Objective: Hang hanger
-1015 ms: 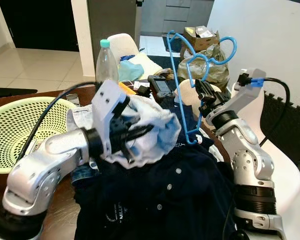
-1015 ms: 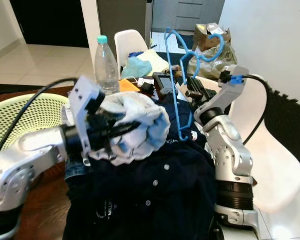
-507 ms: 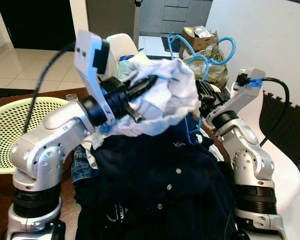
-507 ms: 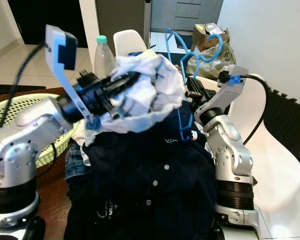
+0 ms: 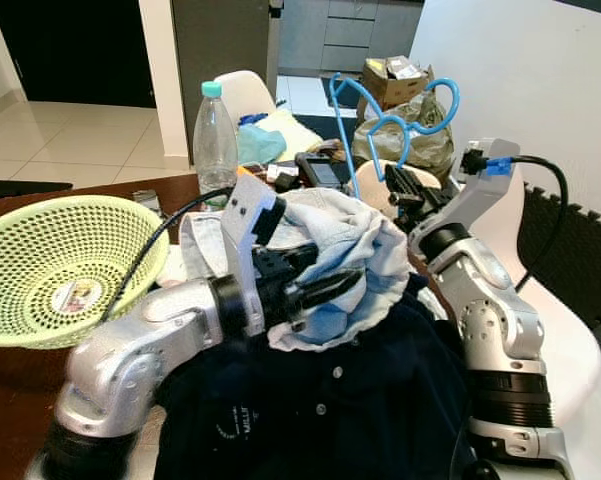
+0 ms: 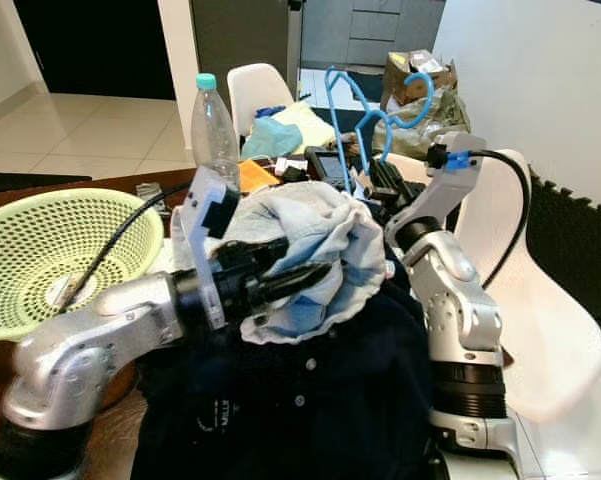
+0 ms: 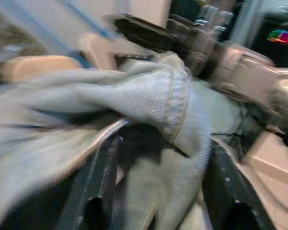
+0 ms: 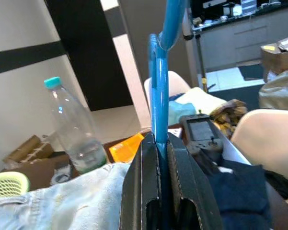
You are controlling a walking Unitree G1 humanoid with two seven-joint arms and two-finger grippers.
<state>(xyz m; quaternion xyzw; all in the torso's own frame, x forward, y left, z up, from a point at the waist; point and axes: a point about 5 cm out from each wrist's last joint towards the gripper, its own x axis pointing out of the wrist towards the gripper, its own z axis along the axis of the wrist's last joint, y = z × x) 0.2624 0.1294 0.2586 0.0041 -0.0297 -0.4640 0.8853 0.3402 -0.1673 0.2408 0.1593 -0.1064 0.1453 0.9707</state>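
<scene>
Dark wood of the desk point(image 5: 5, 365) fills my foreground, with pale tiled floor and a black doorway behind it. Furthest left I see a pale green perforated basket point(image 5: 50, 260) with a round sticker inside; its print is too small for me to read. Behind it stands a clear plastic bottle point(image 5: 215, 135) with a teal cap. The left gripper point(image 5: 325, 290) reaches across the middle, its fingers point(image 5: 338, 285) pushed into a bundle of light blue denim point(image 5: 355, 250); the left wrist view, blurred, shows the fabric draped between two spread fingers, so I read them as apart inside the cloth. Beneath lies a navy buttoned shirt point(image 5: 350, 400) with small white lettering near the hem that I cannot make out. Behind the denim sits a dark handheld device point(image 5: 318, 170) with a screen.

To the right, the right gripper point(image 5: 400, 185) holds the blue hanger point(image 5: 395, 120) upright above the desk, its curled hook raised in front of the cardboard box and plastic bag. The right wrist view shows what the head views do not: both fingers point(image 8: 182, 187) pressed tight on the hanger's thin blue bar. A white chair point(image 5: 565, 350) stands at far right.
</scene>
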